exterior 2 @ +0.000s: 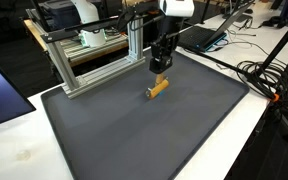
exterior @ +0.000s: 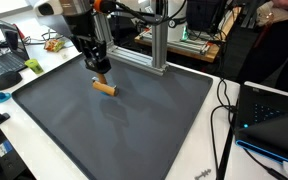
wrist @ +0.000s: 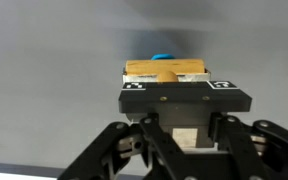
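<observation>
**Holding a small wooden roller (exterior: 105, 88) near the back of the dark mat (exterior: 134, 130)**

Far to the left in an exterior view, an open laptop (exterior: 4, 62) sits on the white table (exterior: 206, 140). Just beside it lies a small green thing (exterior: 32, 66), too small to tell what it is. Next comes the big mat, which covers most of the table.

Near the back of the mat, the gripper (exterior: 101, 74) points straight down from the robot arm (exterior: 79, 25). Its jaws are squeezed in on the handle of a small wooden roller. The roller lies slanted, one end toward the back left and the other toward the front right. I cannot tell if it touches the mat or hangs above it.

To the right of the gripper, a metal frame (exterior: 156, 45) stands at the mat's back edge. Further right, black cables (exterior: 224, 110) run down over the table. At the far right sits a second laptop (exterior: 274, 120).

In the wrist view, the black fingers (wrist: 134, 88) come up from the bottom. The roller sits in the middle, right at their tips, and its wood looks pale. A blue bit (wrist: 164, 57) peeks out just past the roller's far edge. It is too blurry to tell what it is. Gray mat fills the space all around.
</observation>
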### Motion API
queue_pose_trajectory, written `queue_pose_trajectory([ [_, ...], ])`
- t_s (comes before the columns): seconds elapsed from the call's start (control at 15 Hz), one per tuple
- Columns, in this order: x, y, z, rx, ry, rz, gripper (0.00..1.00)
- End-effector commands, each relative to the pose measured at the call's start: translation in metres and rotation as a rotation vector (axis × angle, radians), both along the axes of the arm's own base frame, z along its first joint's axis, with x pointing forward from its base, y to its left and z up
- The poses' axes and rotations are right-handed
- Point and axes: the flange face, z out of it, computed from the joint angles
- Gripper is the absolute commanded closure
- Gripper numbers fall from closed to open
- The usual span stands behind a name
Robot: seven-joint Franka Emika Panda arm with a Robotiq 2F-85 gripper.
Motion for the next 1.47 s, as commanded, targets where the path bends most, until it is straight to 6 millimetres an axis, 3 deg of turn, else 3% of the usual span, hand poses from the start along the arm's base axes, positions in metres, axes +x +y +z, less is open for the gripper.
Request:
queue_pose_trajectory([
  [0.0, 0.01, 0.001, -0.011, 0.012, -0.008, -0.022, 0.78],
  [0.6, 0.001, 0.001, -0.035, 0.014, 0.074, 0.0, 0.78],
  [1.4, -0.005, 0.006, -0.043, 0.031, 0.14, 0.016, 0.78],
])
